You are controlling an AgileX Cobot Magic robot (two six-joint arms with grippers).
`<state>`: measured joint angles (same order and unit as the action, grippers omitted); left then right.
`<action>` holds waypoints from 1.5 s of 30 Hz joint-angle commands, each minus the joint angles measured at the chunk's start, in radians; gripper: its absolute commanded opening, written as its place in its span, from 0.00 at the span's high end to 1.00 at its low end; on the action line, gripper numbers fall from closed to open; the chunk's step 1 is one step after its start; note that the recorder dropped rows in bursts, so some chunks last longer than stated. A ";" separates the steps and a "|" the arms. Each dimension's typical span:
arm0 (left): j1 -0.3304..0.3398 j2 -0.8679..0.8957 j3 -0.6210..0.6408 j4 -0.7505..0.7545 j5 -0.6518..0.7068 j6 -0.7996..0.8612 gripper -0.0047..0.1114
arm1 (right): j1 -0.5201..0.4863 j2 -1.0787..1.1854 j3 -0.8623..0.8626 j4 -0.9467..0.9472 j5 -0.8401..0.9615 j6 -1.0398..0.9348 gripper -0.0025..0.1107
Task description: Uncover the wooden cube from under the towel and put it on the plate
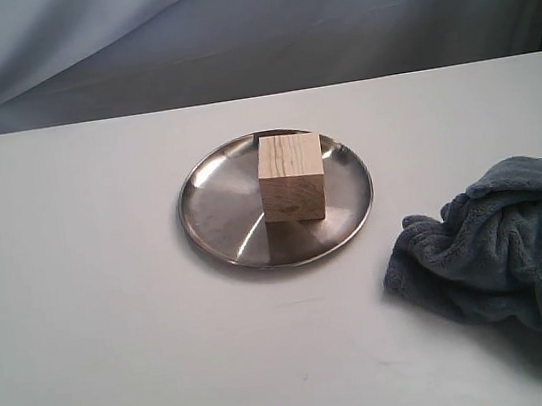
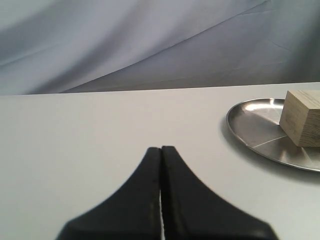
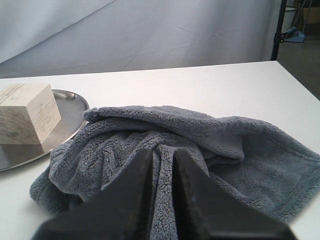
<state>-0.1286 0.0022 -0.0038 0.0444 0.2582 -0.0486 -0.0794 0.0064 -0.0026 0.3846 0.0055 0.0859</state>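
The wooden cube stands uncovered on the steel plate in the middle of the table. The grey-blue towel lies crumpled at the right, close to the plate's rim. Neither gripper shows in the exterior view. My left gripper is shut and empty over bare table, with the plate and the cube off to one side of it. My right gripper is shut and empty above the towel; beyond it are the cube and the plate.
The white table runs back to a draped grey backdrop. Its right edge is near the towel, with a dark stand beyond it.
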 commanded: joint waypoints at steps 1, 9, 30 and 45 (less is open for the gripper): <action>0.002 -0.002 0.004 -0.008 0.000 0.005 0.96 | 0.000 -0.006 0.003 0.005 0.012 0.004 0.95; 0.002 -0.002 0.004 -0.008 0.000 0.005 0.96 | 0.000 -0.006 0.003 0.005 0.012 0.004 0.95; 0.112 -0.002 0.004 -0.008 0.000 0.005 0.96 | 0.000 -0.006 0.003 0.005 0.012 0.004 0.95; 0.112 -0.002 0.004 -0.004 0.000 0.005 0.96 | 0.000 -0.006 0.003 0.005 0.012 0.004 0.95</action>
<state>-0.0194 0.0022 -0.0038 0.0444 0.2604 -0.0464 -0.0794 0.0064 -0.0026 0.3846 0.0055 0.0859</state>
